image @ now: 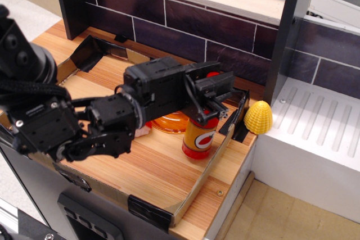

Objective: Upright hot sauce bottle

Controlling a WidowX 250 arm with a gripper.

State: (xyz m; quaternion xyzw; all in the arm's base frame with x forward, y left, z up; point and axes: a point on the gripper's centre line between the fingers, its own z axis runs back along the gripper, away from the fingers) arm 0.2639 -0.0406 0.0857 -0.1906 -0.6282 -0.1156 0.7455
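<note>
The hot sauce bottle is glossy red with a yellow-orange band and a white oval. It stands upright on the wooden board, near the board's right rim. My black gripper is right above it, closed around its neck, so the bottle's upper part is mostly hidden. A small red bit shows above the fingers. My arm reaches in from the left and covers much of the board.
An orange dish lies just behind and left of the bottle. The red-and-white dome toy is nearly hidden under my arm. A yellow corn toy sits right of the rim, beside a white ribbed drainer. A dark tiled wall stands behind.
</note>
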